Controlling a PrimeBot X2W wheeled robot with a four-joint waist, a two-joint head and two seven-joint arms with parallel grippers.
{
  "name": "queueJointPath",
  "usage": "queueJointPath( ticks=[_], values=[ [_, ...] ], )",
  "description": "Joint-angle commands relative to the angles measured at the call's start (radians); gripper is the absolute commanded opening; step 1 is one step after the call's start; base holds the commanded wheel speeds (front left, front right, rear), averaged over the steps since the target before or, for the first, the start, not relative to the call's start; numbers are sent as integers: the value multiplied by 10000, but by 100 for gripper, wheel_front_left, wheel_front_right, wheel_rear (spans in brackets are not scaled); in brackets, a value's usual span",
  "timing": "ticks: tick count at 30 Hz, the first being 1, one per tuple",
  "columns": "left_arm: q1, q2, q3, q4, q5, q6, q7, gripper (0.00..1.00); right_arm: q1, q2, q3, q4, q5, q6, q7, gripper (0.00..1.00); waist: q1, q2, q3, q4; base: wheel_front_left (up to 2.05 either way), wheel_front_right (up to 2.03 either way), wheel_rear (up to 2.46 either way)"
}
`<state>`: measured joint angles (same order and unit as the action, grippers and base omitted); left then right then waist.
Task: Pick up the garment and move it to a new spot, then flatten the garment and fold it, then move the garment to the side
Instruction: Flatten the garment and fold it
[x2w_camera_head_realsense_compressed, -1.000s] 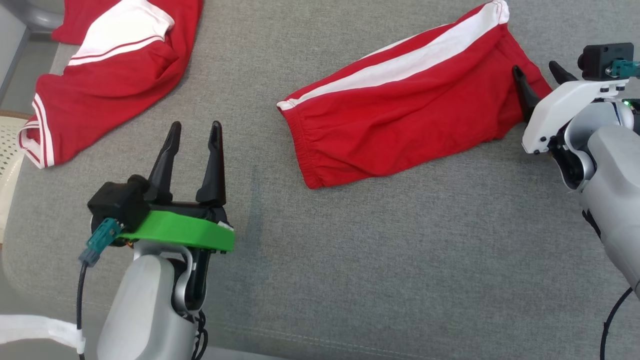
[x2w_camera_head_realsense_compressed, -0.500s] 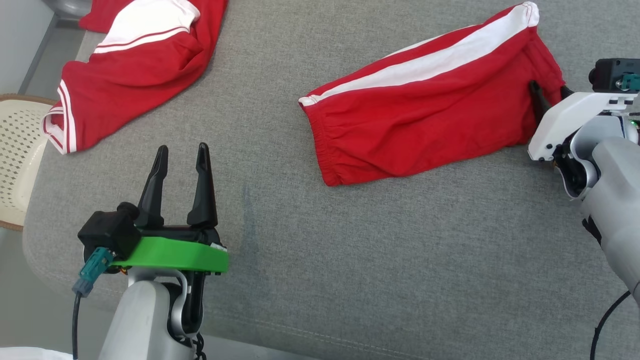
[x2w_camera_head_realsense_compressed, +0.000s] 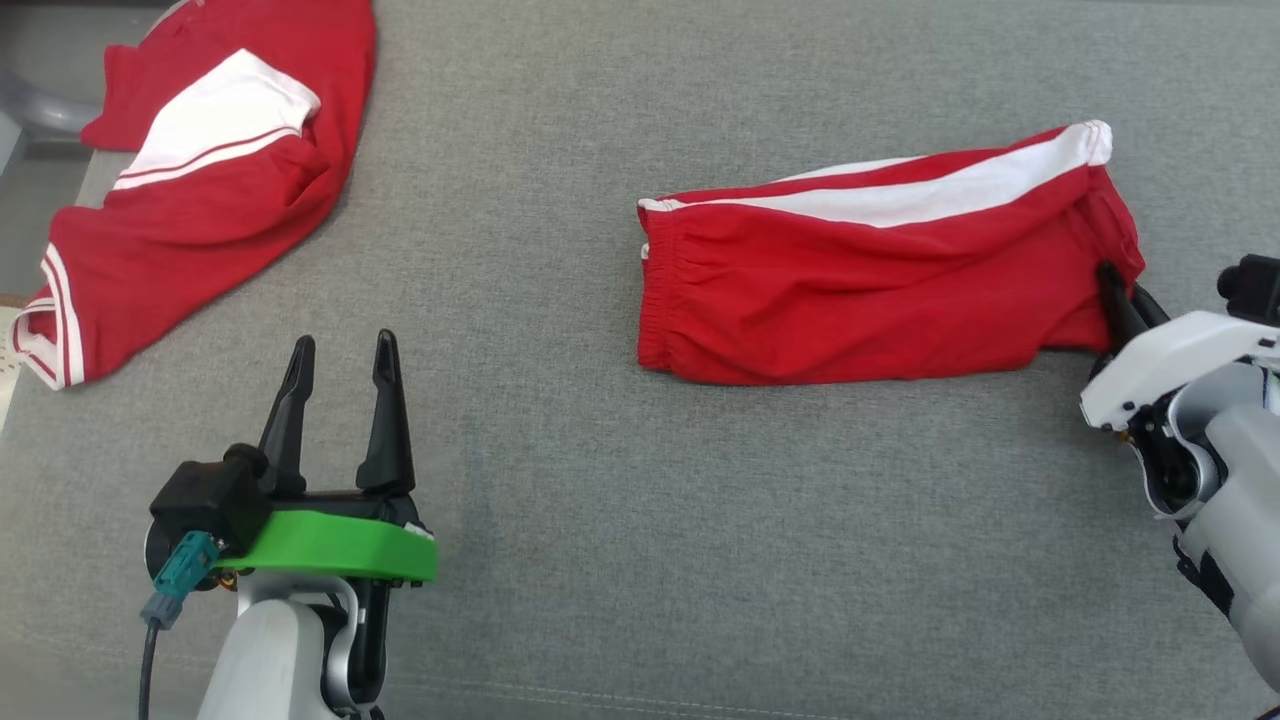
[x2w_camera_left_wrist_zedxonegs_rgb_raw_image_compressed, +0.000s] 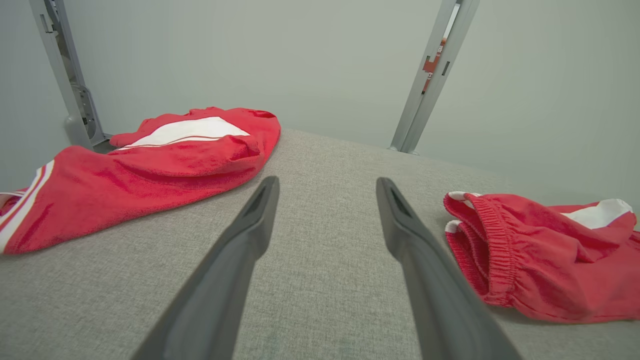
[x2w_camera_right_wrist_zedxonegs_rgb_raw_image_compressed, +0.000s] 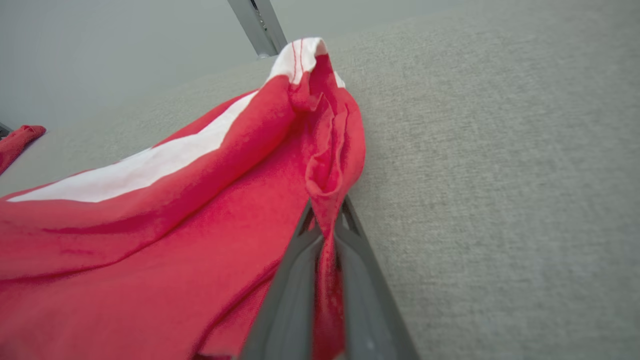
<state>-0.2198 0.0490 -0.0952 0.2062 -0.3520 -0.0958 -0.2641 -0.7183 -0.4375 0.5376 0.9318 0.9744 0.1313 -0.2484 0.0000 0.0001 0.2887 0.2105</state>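
Note:
The garment (x2w_camera_head_realsense_compressed: 860, 280) is a pair of red shorts with a white side stripe, lying folded on the grey cushion (x2w_camera_head_realsense_compressed: 620, 500), elastic waistband toward the left. My right gripper (x2w_camera_head_realsense_compressed: 1120, 295) is shut on the garment's right hem; in the right wrist view a fold of red cloth (x2w_camera_right_wrist_zedxonegs_rgb_raw_image_compressed: 327, 165) is pinched between the two fingers. My left gripper (x2w_camera_head_realsense_compressed: 340, 360) stands open over bare cushion at the lower left, well apart from the garment (x2w_camera_left_wrist_zedxonegs_rgb_raw_image_compressed: 540, 255).
A second red and white piece of clothing (x2w_camera_head_realsense_compressed: 190, 190) lies crumpled at the cushion's far left corner. Metal frame posts (x2w_camera_left_wrist_zedxonegs_rgb_raw_image_compressed: 430, 75) rise behind the cushion against a pale wall. The cushion's front seam (x2w_camera_head_realsense_compressed: 600, 690) runs along the bottom.
My right gripper has closed on the garment's right hem. The garment has swung from slanted to nearly level. The head camera has shifted, so the whole picture moved.

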Motion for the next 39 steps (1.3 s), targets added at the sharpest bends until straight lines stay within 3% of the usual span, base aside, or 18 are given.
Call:
queueJointPath(
  ticks=[1,13,25,39],
  values=[
    [183,29,78,14,134,-29,-3,100,366,-186,-132,-155,179,-10,-92,0,0,-1,-354,-402,0,0,0],
    [473,29,247,132,526,-192,-3,100,2226,-1002,-1668,-608,693,-10,-174,0,0,-1,-741,-847,0,0,0],
    [636,29,498,189,650,-252,-3,100,1945,-126,-2522,-1836,-649,-5,-177,0,0,-1,-1041,-936,0,0,0],
    [752,29,493,129,452,-174,-3,100,2019,1197,-1430,-4184,-1907,-5,-167,0,0,-1,-1236,-543,0,0,0]
  ],
)
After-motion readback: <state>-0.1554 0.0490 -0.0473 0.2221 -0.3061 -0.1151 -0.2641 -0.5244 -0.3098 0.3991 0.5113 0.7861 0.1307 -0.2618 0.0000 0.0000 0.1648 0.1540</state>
